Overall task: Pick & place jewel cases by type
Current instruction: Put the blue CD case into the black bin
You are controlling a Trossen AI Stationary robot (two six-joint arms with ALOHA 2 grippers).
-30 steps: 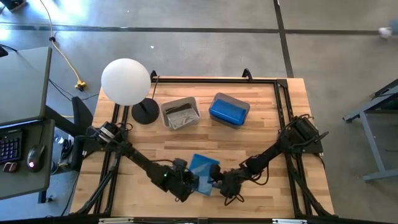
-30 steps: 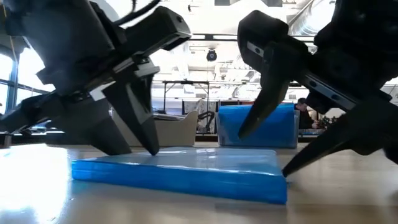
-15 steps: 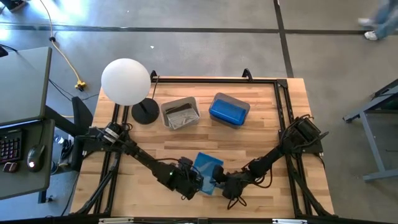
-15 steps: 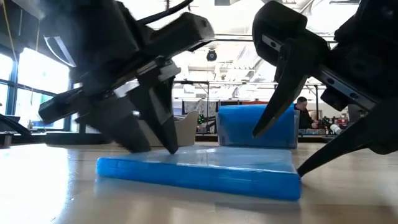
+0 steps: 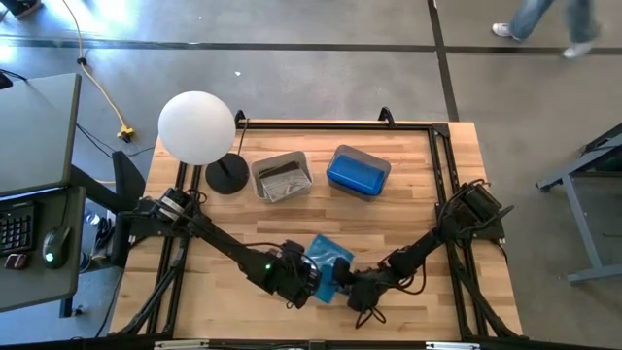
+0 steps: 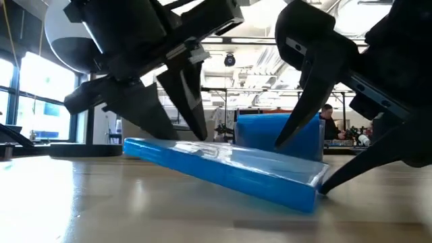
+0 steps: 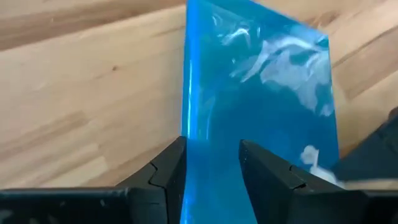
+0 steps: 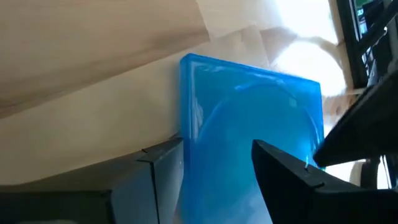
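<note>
We grip one blue jewel case point(image 6: 223, 169) in the left gripper point(image 5: 309, 282), the right gripper point(image 5: 342, 288) still open around its right end, near the blue tub point(image 5: 358, 170); its raised left end could slip free.

White globe lamp point(image 5: 197, 126) on black base, grey tub point(image 5: 282, 177), blue tub point(image 5: 358, 171) on wooden table point(image 5: 457, 165).

Wooden table point(image 5: 418, 209): lamp base point(image 5: 225, 176), grey tub point(image 5: 281, 177), blue tub point(image 5: 358, 170).
</note>
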